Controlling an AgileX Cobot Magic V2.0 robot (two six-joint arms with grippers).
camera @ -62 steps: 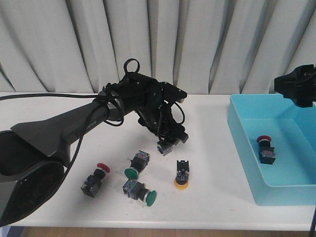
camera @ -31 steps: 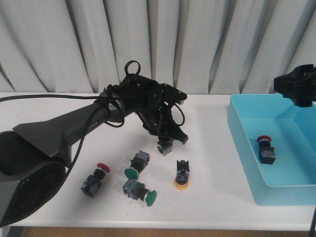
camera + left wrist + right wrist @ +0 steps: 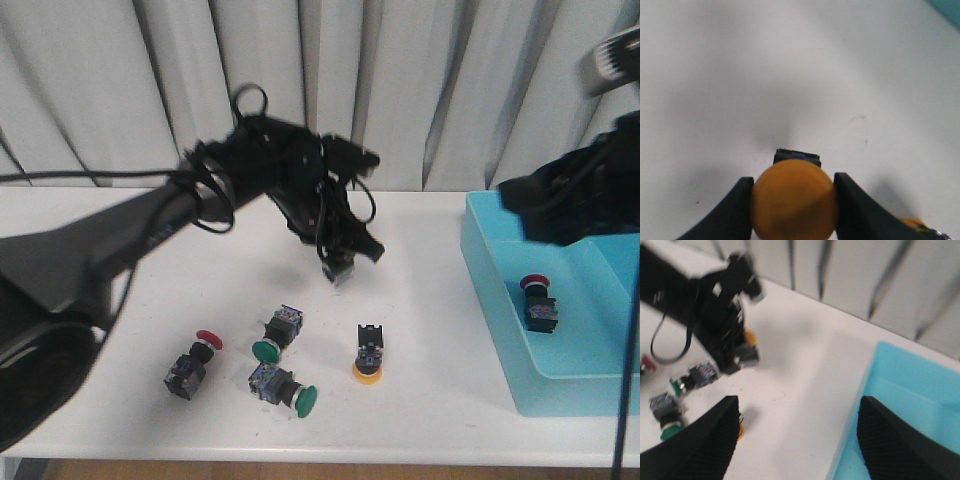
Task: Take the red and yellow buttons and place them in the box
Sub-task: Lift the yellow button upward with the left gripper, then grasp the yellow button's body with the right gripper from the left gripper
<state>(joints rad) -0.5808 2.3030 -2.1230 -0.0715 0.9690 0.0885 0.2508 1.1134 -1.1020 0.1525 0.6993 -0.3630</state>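
My left gripper (image 3: 338, 266) is shut on a yellow button (image 3: 793, 202) by its cap and holds it above the table; its dark body (image 3: 797, 155) points down. A second yellow button (image 3: 368, 352) stands cap-down on the table, and it shows partly in the right wrist view (image 3: 741, 430). A red button (image 3: 195, 362) lies at the front left. The light-blue box (image 3: 489, 300) stands at the right with another red button (image 3: 538, 303) inside. My right gripper (image 3: 800, 440) is open and empty, above the box's near-left wall (image 3: 855, 405).
Two green-capped switches (image 3: 278, 333) (image 3: 283, 388) lie between the red button and the second yellow one. The left arm's cables (image 3: 250, 110) loop above its wrist. A curtain hangs behind the table. The table's front edge is close to the buttons.
My left gripper has risen a little with the yellow button in it. My right arm has swung in from the right edge, leftward over the box, and is blurred.
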